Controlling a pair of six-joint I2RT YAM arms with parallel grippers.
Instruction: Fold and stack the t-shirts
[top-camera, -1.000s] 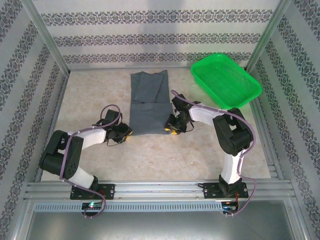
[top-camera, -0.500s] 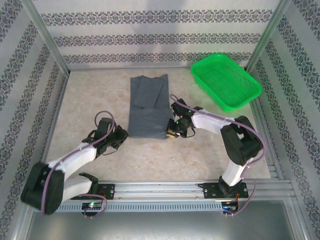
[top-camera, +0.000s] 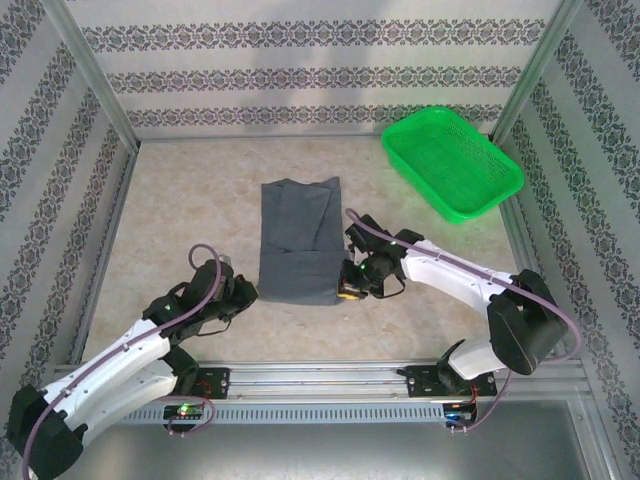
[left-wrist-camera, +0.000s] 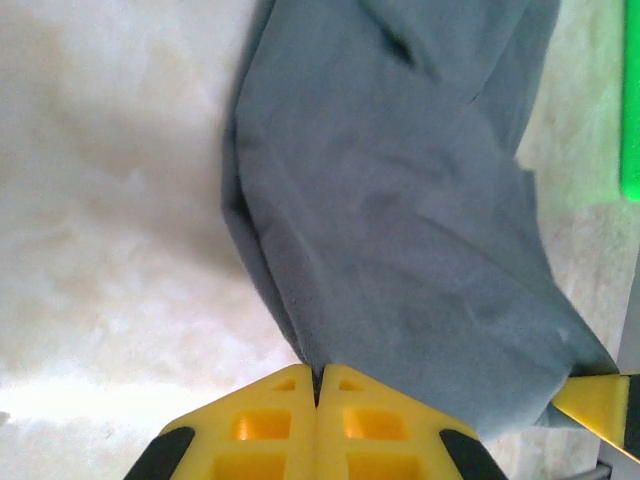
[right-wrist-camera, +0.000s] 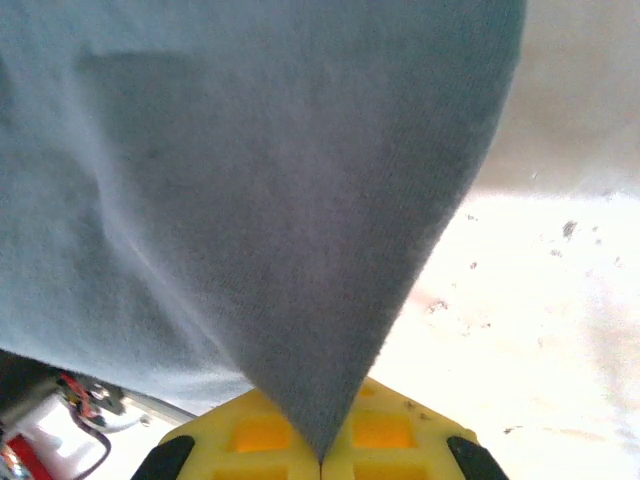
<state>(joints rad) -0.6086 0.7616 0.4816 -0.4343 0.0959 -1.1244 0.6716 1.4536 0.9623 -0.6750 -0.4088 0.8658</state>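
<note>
Arms stretched low — left gripper (left-wrist-camera: 318, 378) and right gripper (right-wrist-camera: 322, 455) clamped on near corners of the t-shirt (top-camera: 297, 238).

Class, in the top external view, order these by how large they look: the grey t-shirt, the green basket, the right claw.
1. Grey t-shirt and green basket: they cover about the same area, too close to rank.
2. Right claw: far smaller, pinching the shirt's near corner.

Top camera looks down on the whole table (top-camera: 190, 210); both wrist cameras face the t-shirt (top-camera: 297, 240) from very close
</note>
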